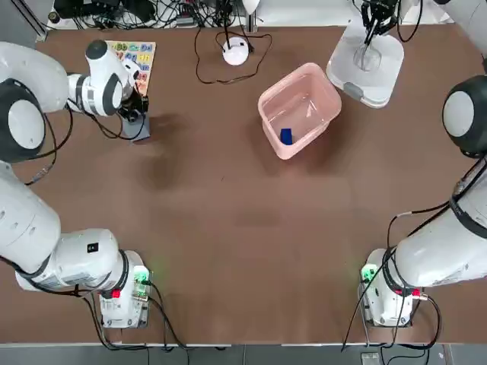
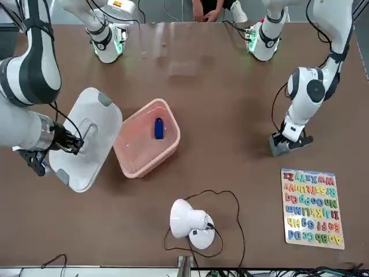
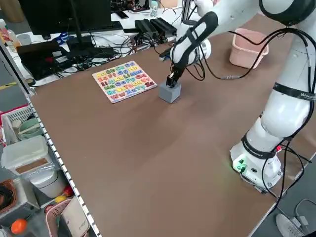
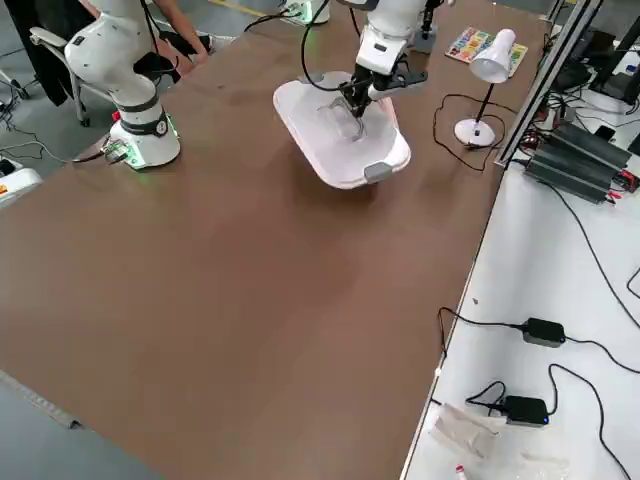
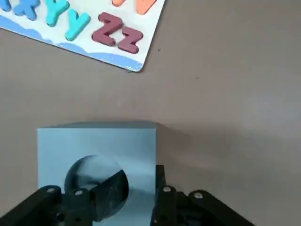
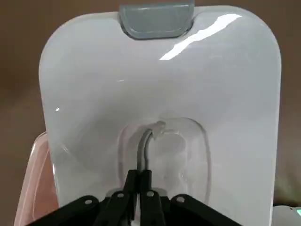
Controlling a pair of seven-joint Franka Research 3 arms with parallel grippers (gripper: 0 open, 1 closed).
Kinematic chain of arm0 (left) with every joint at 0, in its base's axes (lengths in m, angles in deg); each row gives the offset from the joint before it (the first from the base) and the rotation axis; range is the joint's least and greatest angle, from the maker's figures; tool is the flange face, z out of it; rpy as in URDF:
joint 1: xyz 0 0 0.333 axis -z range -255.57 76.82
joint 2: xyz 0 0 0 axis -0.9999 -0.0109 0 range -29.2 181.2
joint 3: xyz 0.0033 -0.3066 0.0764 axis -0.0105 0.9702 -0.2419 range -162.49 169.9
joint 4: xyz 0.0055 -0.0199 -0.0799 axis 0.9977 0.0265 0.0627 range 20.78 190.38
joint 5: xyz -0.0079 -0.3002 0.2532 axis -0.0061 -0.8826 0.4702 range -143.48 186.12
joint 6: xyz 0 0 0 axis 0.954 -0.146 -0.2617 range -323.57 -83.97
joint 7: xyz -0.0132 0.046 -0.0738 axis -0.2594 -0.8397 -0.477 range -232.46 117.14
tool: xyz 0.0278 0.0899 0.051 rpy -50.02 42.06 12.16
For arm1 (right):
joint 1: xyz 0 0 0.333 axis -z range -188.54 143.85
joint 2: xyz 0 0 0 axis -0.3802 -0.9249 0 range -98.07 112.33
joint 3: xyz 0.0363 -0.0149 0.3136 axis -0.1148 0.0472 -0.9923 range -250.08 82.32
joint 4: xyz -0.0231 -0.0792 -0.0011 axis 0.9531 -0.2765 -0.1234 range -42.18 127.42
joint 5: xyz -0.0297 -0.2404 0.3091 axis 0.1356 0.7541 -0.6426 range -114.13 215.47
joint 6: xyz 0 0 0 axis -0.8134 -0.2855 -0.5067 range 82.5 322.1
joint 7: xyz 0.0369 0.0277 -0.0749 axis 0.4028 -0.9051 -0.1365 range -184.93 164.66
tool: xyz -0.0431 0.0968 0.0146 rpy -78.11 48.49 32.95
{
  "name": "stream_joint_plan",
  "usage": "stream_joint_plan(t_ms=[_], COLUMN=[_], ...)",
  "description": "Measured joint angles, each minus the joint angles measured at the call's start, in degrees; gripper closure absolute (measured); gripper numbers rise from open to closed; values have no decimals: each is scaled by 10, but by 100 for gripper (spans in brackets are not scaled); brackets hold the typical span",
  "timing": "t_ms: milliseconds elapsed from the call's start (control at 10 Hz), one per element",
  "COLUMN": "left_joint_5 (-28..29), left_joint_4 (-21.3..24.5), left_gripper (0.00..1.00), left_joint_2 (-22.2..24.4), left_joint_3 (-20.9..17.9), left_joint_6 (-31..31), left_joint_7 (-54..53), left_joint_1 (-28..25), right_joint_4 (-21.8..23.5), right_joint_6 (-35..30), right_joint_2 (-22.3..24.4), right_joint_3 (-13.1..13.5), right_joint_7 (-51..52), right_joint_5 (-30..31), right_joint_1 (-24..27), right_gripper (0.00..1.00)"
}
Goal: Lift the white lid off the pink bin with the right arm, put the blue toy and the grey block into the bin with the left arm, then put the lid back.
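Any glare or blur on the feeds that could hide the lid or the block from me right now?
Right wrist view: a bright glare streak on the rounded-square white plastic lid, near its grey clip; the handle recess stays readable. Left wrist view: the small grey cube with a round hole is sharp, its hole shadowed. Top view: soft shadows only.

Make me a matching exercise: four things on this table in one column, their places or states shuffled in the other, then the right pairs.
Things:
1. blue toy
2. grey block
3. white lid
4. alphabet puzzle

Places or states:
A. held by its handle in the right hand, off the bin
B. inside the pink bin
C. flat on the table, untouched
D. on the table, with the left hand at it

Pairs: 1-B, 2-D, 3-A, 4-C
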Motion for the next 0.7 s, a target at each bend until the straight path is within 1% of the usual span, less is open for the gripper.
stream_joint_plan(t_ms=[200,300,400,500,700], left_joint_5=[0,0,-1,-4,-24], left_joint_4=[-75,-119,-164,-206,-279], left_gripper=[72,72,72,72,72], left_joint_2=[20,27,30,29,21], left_joint_3=[23,45,75,112,196], left_joint_6=[135,199,243,269,283], left_joint_7=[10,40,91,162,321], left_joint_1=[0,0,1,2,10], right_joint_4=[0,0,0,0,0], right_joint_6=[0,0,0,0,0], right_joint_2=[0,0,0,0,0], right_joint_3=[0,0,0,0,0], right_joint_7=[0,0,0,0,0], right_joint_5=[0,0,0,0,0], right_joint_1=[0,0,0,0,0], right_gripper=[93,93,93,93,93])
